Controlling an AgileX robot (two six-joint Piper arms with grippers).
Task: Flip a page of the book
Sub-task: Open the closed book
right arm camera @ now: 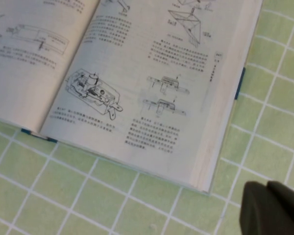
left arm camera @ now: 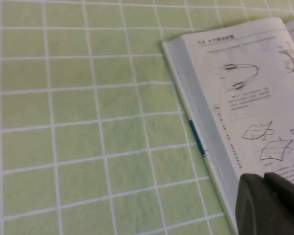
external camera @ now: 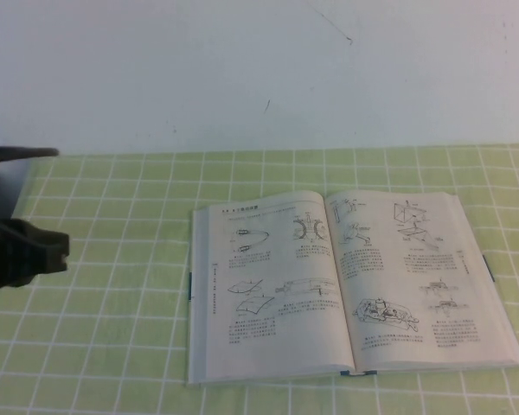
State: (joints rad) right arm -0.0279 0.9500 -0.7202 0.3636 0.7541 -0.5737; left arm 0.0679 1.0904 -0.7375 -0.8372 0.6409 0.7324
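Note:
The book (external camera: 346, 281) lies open and flat on the green checked cloth, right of centre, with line drawings and small text on both leaves. Its right-hand page (right arm camera: 152, 73) and left-hand page (left arm camera: 245, 88) both lie flat, and teal cover edges show under them. My left gripper (external camera: 48, 246) hangs shut at the far left, well clear of the book; its tips (left arm camera: 264, 196) hold nothing. My right gripper (right arm camera: 267, 205) is out of the high view. In its wrist view it is shut and empty, over the cloth just off the book's near right corner.
A green cloth (external camera: 112, 328) with a white grid covers the whole table. A plain white wall (external camera: 242, 69) stands behind it. A dark part of the left arm (external camera: 17, 153) juts in at the left edge.

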